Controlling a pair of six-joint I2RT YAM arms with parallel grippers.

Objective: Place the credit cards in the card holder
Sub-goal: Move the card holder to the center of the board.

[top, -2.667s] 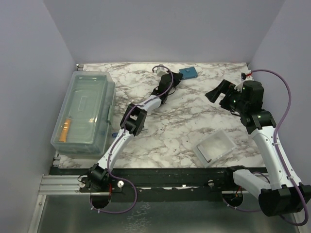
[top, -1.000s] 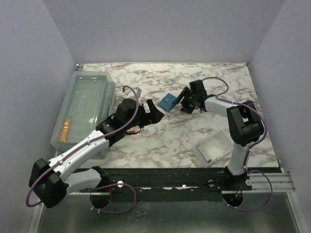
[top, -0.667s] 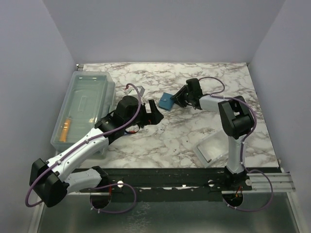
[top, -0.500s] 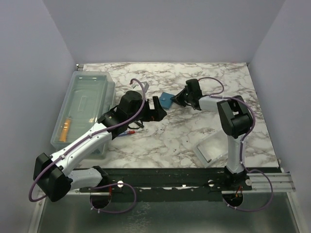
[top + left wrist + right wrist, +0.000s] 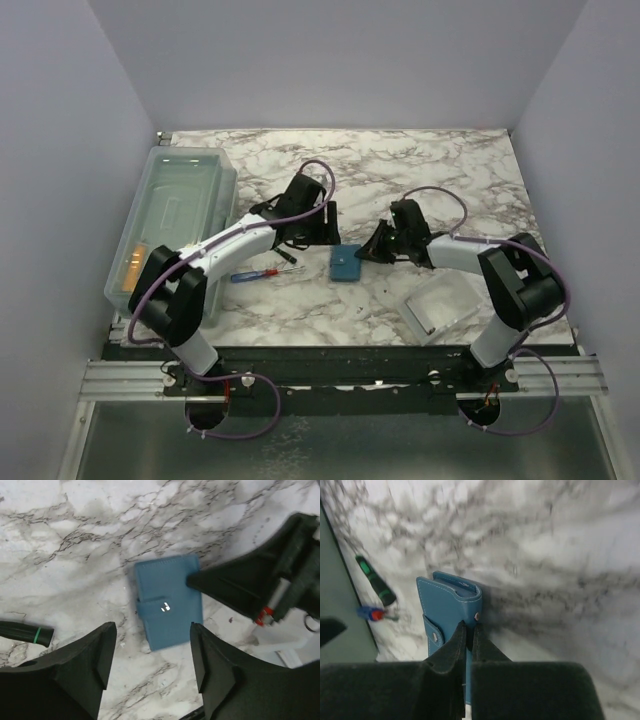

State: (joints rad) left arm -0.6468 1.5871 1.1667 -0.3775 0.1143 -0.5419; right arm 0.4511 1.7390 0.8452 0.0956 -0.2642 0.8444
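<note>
The card holder (image 5: 347, 264) is a closed teal-blue wallet with a snap tab, lying flat on the marble near the middle of the table. My right gripper (image 5: 370, 254) reaches in from the right and is shut on its edge; the wrist view shows both fingers pinching the card holder (image 5: 447, 612) at the right gripper (image 5: 468, 625). My left gripper (image 5: 312, 226) hovers above it, open, and in the left wrist view the card holder (image 5: 167, 602) lies just beyond the left gripper (image 5: 152, 630). The golden-orange credit cards (image 5: 130, 262) show faintly through the clear bin's wall.
A large clear bin (image 5: 175, 215) stands along the left edge. A shallow white tray (image 5: 440, 303) sits near the front right. A red-and-blue screwdriver (image 5: 255, 273) lies left of the wallet, and a green-handled tool (image 5: 375, 580) lies beside it.
My right gripper has shut on the card holder and drawn it toward the front middle. The left arm has swung toward the front over it, now open.
</note>
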